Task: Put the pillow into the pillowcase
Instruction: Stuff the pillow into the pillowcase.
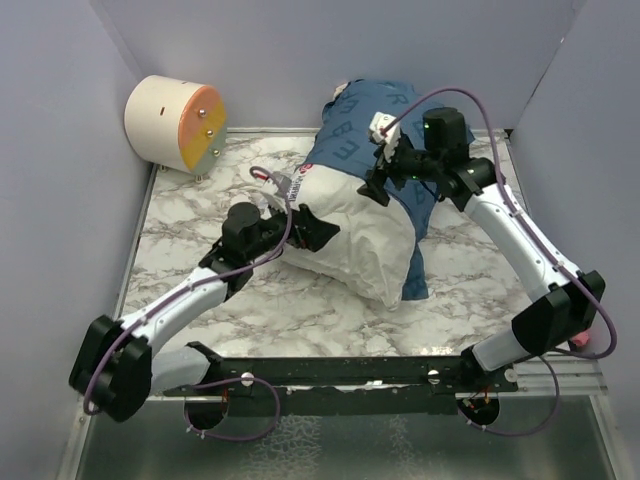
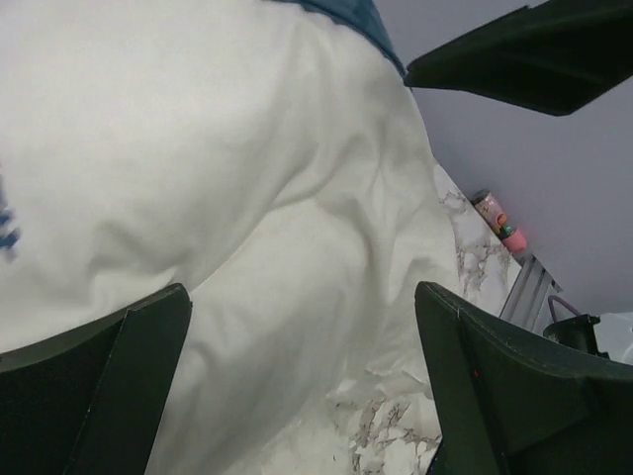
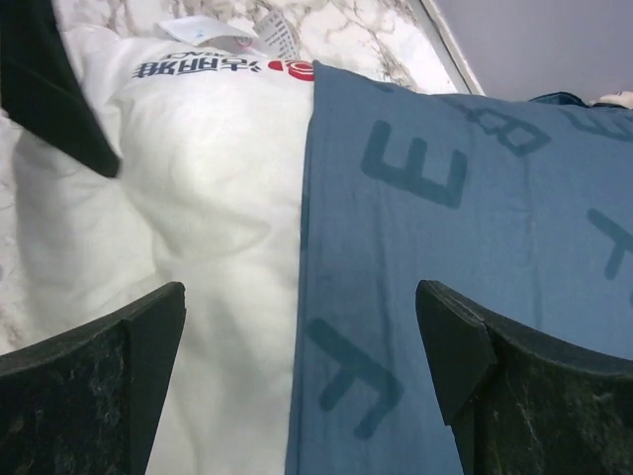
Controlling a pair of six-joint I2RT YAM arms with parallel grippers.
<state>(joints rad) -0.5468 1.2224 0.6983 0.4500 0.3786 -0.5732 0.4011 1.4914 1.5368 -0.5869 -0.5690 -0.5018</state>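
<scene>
The pillow (image 1: 355, 235) lies diagonally, far end inside the pillowcase (image 1: 375, 120), near end bare; my left claw (image 1: 312, 228) and right claw (image 1: 378, 185) gape.

You had the pillow (image 1: 355, 230) lying on the marble table (image 1: 190, 225), its far part covered by the pillowcase (image 1: 365, 125) (blue, printed with darker letters), its near end bare. Your left gripper (image 1: 310, 228) sat against the pillow's left side, and your right gripper (image 1: 380, 180) hung over the case's edge on top. A cream cylinder (image 1: 175, 122) with an orange face stood in the far left corner.
</scene>
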